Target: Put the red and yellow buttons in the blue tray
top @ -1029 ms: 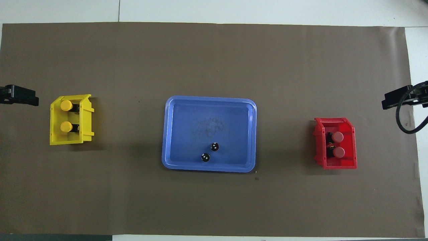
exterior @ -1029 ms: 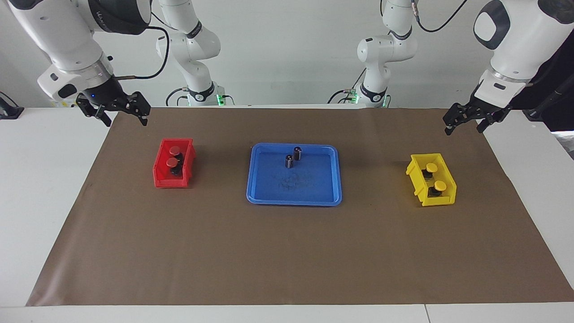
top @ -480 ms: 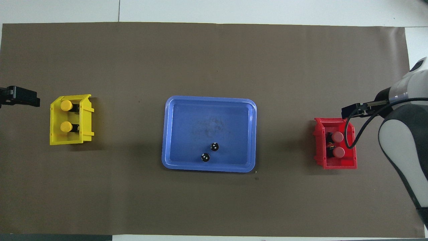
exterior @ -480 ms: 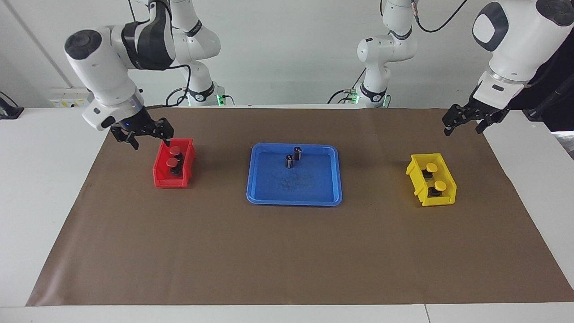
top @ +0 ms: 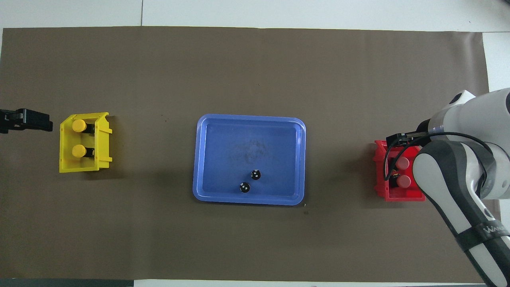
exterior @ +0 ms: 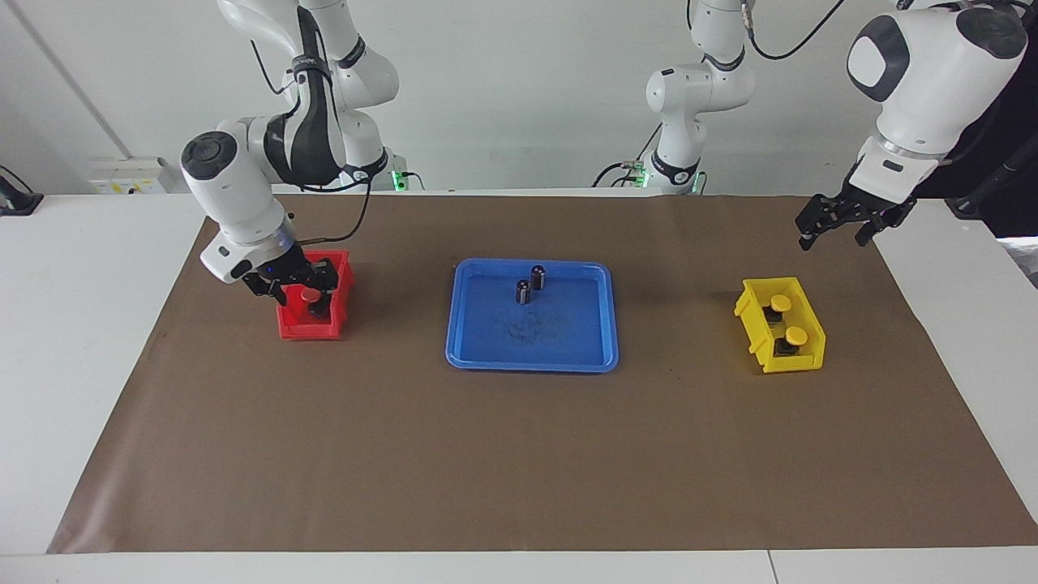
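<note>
Now right gripper (exterior: 293, 285) straddles round-capped red buttons (exterior: 310, 295).

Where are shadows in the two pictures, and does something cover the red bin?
Facing view: a soft shadow lies on the mat beside the red bin, where the right tool reaches in. Overhead view: faint shadows flank the blue tray; the right arm covers part of the red bin.
</note>
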Tool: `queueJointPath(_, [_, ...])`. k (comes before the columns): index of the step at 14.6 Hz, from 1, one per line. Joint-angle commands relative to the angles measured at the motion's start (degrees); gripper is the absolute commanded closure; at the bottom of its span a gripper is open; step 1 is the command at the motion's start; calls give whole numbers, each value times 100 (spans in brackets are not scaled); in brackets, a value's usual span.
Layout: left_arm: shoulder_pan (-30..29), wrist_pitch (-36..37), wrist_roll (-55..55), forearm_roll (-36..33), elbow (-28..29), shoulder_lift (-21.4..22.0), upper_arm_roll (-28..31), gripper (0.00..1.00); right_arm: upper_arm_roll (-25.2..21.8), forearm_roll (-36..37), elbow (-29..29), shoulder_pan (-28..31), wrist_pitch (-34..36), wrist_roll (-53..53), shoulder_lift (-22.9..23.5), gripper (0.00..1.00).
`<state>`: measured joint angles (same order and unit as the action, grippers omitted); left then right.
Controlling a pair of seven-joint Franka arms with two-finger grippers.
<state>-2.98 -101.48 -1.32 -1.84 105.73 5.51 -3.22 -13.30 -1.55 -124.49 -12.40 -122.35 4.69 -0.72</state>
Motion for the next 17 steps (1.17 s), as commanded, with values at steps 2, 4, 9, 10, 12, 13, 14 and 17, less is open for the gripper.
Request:
queueJointPath(2, [-167,-485,-17,78,685,258,-21,0,12,-91,-452,150,-412,120,-121,20])
queueJointPath(4, [-167,-679,0,78,835,214,-21,7,12,-91,-479,167,-386,112,-130,21])
queueJointPath(9, [-167,-1513,36,78,1126,-242,-21,24,12,-91,-681,176,-404,120,-192,28])
queueJointPath(10, [-167,-1715,36,78,1126,-417,-21,25,12,-91,-716,202,-412,120,-200,29])
queueJointPath(12, [-176,-2128,36,78,1073,-786,-21,26,12,-91,-769,220,-404,120,-218,31])
queueJointPath(13, [-176,-2261,36,78,1047,-919,-21,27,12,-91,-813,229,-421,120,-235,32])
queueJointPath(14, [-176,-2358,36,78,1003,-998,-21,28,12,-91,-813,229,-412,129,-253,32])
queueJointPath(17, [-264,-2447,10,78,1020,-1069,-21,29,12,-91,-857,229,-421,147,-262,32])
